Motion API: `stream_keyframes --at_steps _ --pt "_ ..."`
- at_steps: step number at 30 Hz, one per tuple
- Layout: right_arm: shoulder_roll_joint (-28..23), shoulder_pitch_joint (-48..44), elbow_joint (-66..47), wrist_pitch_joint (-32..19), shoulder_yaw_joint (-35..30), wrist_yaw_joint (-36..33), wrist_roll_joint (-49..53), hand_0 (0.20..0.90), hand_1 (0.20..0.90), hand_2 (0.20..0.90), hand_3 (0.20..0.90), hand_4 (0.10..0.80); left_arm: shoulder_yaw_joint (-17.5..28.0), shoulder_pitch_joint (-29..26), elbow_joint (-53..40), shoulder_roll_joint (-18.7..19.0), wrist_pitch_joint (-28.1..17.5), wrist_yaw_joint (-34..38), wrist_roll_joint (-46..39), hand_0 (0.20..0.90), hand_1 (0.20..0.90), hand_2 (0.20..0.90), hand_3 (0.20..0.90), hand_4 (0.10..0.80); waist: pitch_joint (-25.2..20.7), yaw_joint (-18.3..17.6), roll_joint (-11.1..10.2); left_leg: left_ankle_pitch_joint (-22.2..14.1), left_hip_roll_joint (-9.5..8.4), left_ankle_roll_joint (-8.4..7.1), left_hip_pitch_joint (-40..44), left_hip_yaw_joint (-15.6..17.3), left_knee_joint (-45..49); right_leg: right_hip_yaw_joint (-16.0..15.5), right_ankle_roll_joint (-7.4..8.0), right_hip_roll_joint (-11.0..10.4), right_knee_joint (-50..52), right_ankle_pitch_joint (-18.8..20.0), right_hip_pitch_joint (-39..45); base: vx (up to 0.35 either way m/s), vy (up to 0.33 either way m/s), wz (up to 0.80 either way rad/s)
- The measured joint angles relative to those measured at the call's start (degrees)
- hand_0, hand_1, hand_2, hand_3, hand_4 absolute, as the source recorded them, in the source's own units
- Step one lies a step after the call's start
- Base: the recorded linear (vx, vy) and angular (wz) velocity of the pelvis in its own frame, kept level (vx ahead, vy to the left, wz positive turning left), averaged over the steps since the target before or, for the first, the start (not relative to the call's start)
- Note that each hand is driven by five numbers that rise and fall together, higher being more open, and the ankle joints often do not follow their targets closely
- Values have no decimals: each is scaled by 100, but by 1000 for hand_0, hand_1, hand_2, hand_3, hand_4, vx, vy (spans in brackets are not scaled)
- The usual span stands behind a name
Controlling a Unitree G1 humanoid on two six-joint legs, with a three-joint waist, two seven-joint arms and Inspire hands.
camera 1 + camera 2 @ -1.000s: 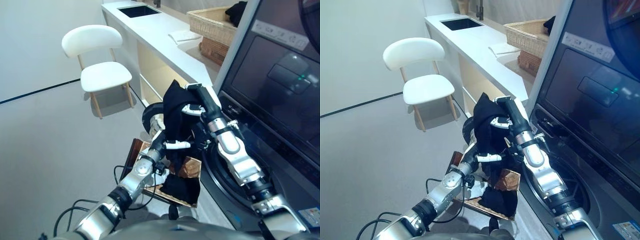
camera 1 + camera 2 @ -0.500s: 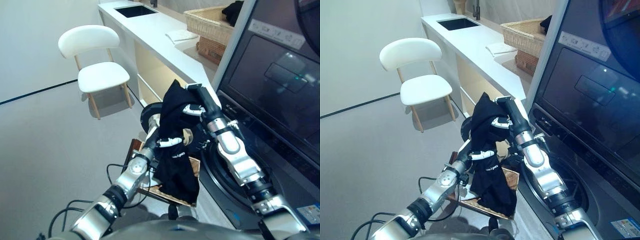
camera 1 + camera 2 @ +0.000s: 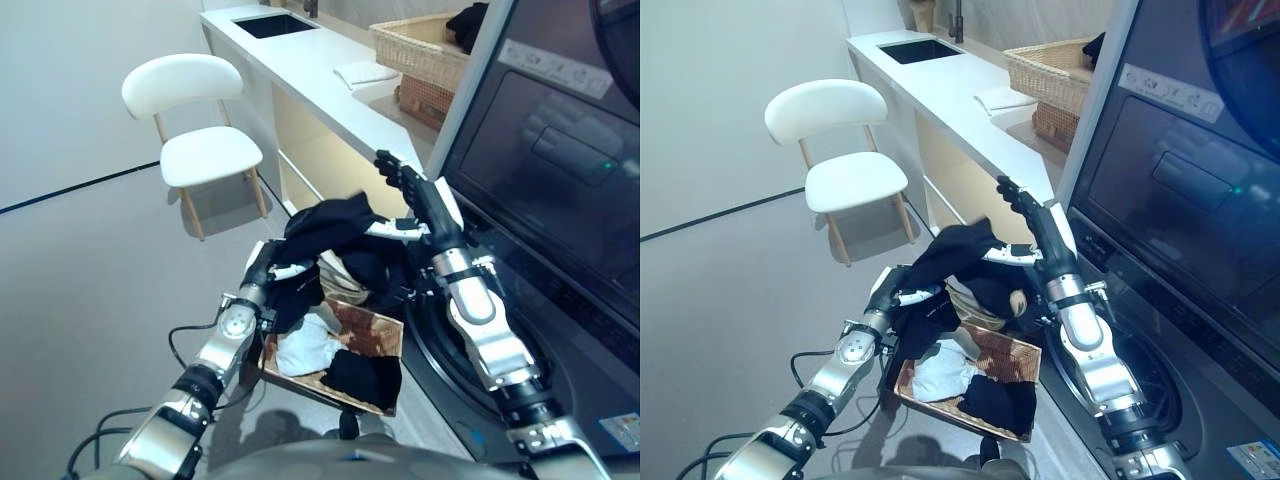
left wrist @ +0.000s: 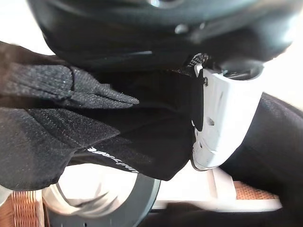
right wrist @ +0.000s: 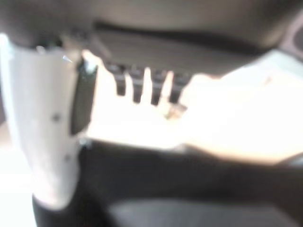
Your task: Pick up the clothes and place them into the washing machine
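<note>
The black garment (image 3: 330, 222) sits near the middle of the frame, bunched and draped between the two hands above the basket (image 3: 385, 345), which holds a white cloth (image 3: 305, 350) and more dark clothes (image 3: 362, 375) at lower centre. Its long axis runs roughly left to right, from the left hand (image 3: 265, 275) at centre-left up toward the right hand (image 3: 415, 200) at centre-right. The left wrist view shows the left hand's fingers and white-covered thumb (image 4: 222, 118) closed on a fold of the black cloth, so that hand carries it. The right hand has its fingers (image 3: 1015, 195) straight and spread, pointing toward the upper part of the frame, with only its thumb side touching the garment's right end; it grips nothing that can be seen. The washing machine (image 3: 560, 170) fills the right side of the frame, and its round opening (image 3: 450, 350) lies lower right, below and behind the right forearm, so the garment lies to the left of the opening and above it. Judging by this, the cloth must travel rightward and down past the right arm, and the left hand alone holds it. A white chair (image 3: 195, 120) stands upper left, a white tabletop (image 3: 320, 80) with another basket (image 3: 420, 45) along the top.
</note>
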Motion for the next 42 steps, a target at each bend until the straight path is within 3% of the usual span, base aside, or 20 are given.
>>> stream_keyframes --at_steps 12,21,33,42 --pt "2 59 76 0 -36 96 -112 900 900 900 900 800 142 9 -150 94 0 -9 117 200 200 200 200 300 -7 -4 11 -1 4 -1 -2 1 0 -9 -2 0 -4 -2 -2 0 0 0" --pt "249 151 1241 170 0 131 -367 900 900 900 900 800 218 -26 -541 194 3 -21 96 200 200 200 200 300 -3 -19 26 -2 11 -3 -9 1 9 -36 -8 1 -6 -8 -7 0 0 0" --pt "385 351 2099 272 784 626 -199 900 900 900 900 800 218 -210 -550 119 3 0 -128 200 200 200 200 300 -7 -14 72 -7 48 -19 -6 12 26 -76 -25 33 -6 -20 0 -1 -8 1" --pt "489 208 2635 265 1198 628 -95 900 900 900 900 800 183 -215 -551 1 3 -21 -250 200 200 200 200 300 10 25 131 -9 65 -22 -16 -7 26 -103 -41 41 -11 -31 3 3 0 3"
